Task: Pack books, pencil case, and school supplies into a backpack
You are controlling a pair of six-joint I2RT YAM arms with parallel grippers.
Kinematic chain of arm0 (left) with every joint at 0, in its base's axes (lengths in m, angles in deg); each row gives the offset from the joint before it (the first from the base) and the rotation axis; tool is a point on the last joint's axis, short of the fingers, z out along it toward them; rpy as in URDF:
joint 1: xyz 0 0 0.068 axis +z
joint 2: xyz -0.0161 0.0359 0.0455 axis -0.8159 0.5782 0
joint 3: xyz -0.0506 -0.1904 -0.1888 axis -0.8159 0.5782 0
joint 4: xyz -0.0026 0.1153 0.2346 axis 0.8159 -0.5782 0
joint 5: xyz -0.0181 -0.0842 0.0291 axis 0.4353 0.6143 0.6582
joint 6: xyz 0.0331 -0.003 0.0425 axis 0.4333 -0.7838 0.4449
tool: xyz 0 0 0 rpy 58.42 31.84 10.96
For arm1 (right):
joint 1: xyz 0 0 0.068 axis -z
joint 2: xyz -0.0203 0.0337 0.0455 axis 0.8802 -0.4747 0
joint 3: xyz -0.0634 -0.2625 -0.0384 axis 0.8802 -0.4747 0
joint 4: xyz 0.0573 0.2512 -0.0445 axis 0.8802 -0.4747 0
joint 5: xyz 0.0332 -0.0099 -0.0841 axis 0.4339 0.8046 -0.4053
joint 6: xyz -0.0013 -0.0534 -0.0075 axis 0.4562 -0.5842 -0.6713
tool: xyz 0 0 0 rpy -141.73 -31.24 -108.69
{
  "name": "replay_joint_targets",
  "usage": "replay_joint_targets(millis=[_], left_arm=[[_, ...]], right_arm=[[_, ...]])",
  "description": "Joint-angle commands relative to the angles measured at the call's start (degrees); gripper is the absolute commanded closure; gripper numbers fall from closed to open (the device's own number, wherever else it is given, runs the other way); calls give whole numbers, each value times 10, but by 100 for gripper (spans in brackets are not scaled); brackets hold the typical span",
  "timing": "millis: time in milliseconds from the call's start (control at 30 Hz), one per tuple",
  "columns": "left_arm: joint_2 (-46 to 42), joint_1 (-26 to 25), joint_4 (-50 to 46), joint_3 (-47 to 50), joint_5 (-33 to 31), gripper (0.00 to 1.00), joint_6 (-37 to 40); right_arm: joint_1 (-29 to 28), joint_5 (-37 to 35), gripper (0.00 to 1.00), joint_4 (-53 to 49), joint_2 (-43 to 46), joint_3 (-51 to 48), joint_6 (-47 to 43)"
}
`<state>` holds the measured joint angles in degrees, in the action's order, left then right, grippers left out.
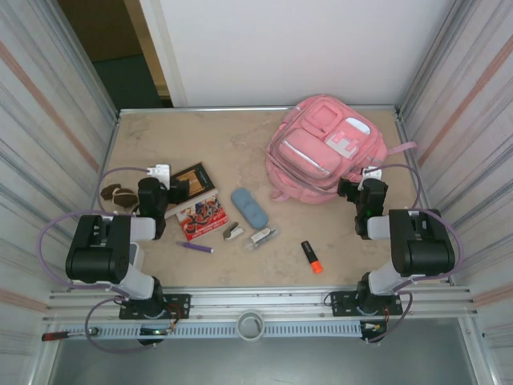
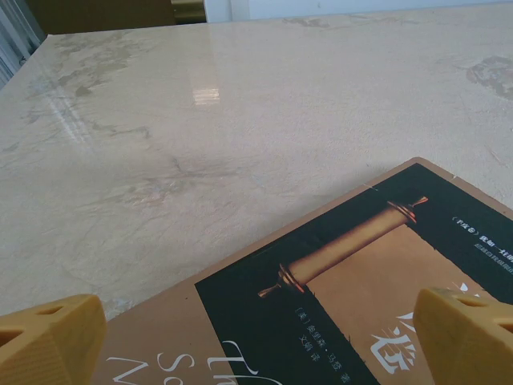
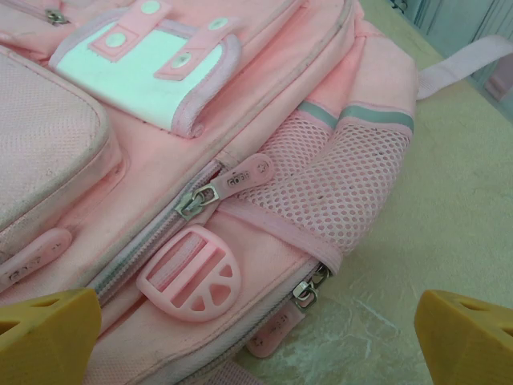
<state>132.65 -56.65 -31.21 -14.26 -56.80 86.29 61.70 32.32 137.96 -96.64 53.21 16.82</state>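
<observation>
Hanging low over the bench [image 1: 232,148], the left claw [image 2: 258,337] stands wide, and nothing is between its yellow fingertips [image 2: 48,341]. Under it the dark book [image 2: 353,297] lies flat, with a golden scroll printed on the black part of its cover. In the top view this book is at the left side of the bench, and the red-and-white book [image 1: 202,215] is just beside it, nearer to the arms. Whether one of them covers the edge of the other, I cannot tell.

The right claw [image 3: 256,333] is also wide and holds nothing. It is close above the near right side of the backpack [image 1: 325,152], where the right wrist view shows a mesh pocket [image 3: 337,192], a round pink buckle [image 3: 192,277] and two metal zip pullers. The backpack lies at the far right of the bench with its front up, so that the white patch [image 1: 341,144] is visible.

The pencil case [image 1: 249,208] lies slanted on the bench between the books and the backpack, apart from both. Just nearer to the arms are the stapler-like piece [image 1: 233,233] and the clip-like piece [image 1: 262,236], side by side. The purple pen [image 1: 196,248] lies to the left of them, near the red-and-white book. The highlighter [image 1: 312,257] lies alone, more to the right, toward the base of the right arm. A brown-and-white lump [image 1: 120,195] with a cord sits at the left edge, beside the left arm.
</observation>
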Motion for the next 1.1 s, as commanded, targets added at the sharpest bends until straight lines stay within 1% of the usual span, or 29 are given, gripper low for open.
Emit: replay_joint_targets(millis=[0, 733, 1067], left_arm=[[-6, 2, 12, 4, -11, 1, -6], [-6, 3, 11, 4, -11, 1, -6], [-6, 3, 10, 3, -11, 1, -6]], right_arm=[[3, 1, 1, 3, 0, 13, 11], [3, 1, 1, 3, 0, 13, 12], [11, 16, 1, -2, 1, 15, 15]])
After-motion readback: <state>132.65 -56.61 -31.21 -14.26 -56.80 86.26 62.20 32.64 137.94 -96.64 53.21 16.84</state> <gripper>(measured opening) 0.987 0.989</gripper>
